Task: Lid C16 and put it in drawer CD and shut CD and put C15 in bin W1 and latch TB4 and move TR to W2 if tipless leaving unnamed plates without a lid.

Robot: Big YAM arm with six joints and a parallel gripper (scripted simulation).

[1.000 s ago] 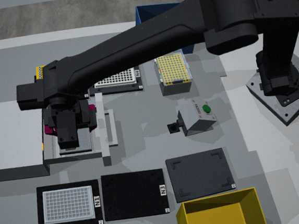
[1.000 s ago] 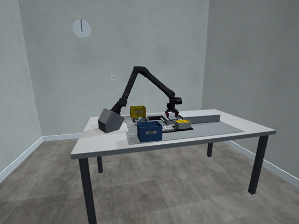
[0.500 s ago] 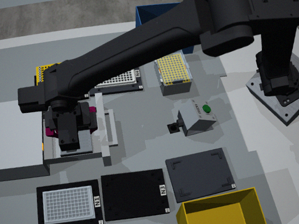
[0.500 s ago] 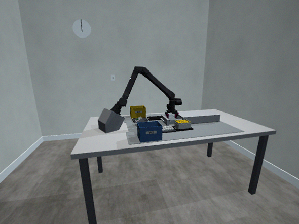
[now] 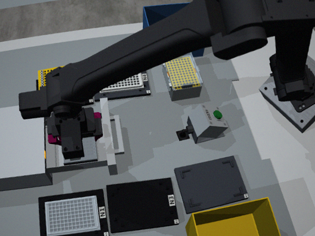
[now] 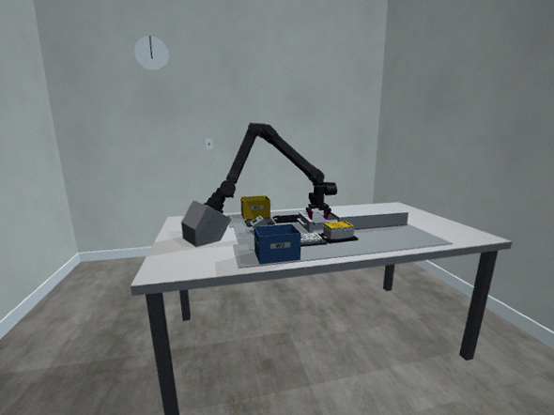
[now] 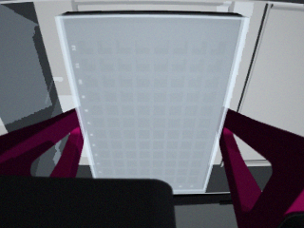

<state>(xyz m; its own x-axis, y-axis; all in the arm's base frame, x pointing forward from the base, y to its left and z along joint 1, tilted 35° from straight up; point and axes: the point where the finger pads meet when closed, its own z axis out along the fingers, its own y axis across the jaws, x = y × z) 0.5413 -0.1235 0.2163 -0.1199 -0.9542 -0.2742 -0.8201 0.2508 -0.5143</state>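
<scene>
My gripper (image 5: 75, 133) is shut on the lidded black plate (image 5: 83, 149) and grips it by its long sides over the open drawer (image 5: 76, 160) of the cooler CD (image 5: 9, 144). In the wrist view the clear lid covers the plate (image 7: 152, 100), with the magenta fingers on either side. I cannot tell whether the plate touches the drawer floor. Nest N3 (image 5: 142, 203) is empty. The clear plate (image 5: 72, 214) sits on nest N1. The lid park (image 5: 210, 182) is empty. The tip box TB4 (image 5: 182, 76) shows yellow tips. The tip rack TR (image 5: 45, 75) is mostly hidden behind the arm.
The yellow bin W1 (image 5: 235, 235) stands at the front right and the blue bin W2 (image 5: 166, 14) at the back. The green key DONE (image 5: 217, 114) sits on its grey box. A white plate (image 5: 126, 84) rests on a nest behind the drawer.
</scene>
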